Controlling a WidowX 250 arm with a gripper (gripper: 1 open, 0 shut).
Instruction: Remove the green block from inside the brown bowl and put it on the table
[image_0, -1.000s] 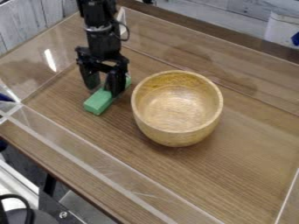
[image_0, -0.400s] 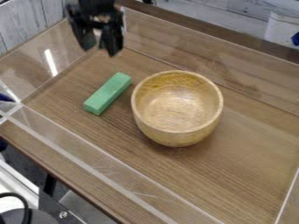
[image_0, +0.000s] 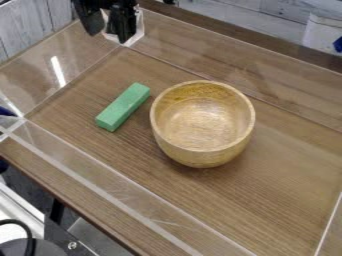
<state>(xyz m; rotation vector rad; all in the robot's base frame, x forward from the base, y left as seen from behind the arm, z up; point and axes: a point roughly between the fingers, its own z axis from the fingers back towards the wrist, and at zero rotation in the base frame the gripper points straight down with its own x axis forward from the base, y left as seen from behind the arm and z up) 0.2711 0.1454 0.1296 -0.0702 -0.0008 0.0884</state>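
1. Lying flat on the worktop (image_0: 201, 205), the green block (image_0: 122, 106) sits just left of the brown bowl (image_0: 202, 122), unmoved.
2. The tool (image_0: 106, 20) has risen higher than before, spread wide, holding nothing.

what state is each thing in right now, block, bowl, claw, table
green block: lying flat on the table, left of the bowl, apart from it, not held
brown bowl: upright, empty
claw: open, empty, raised at the top left, well clear of the block
table: carries the block and the bowl, clear walls around its edge
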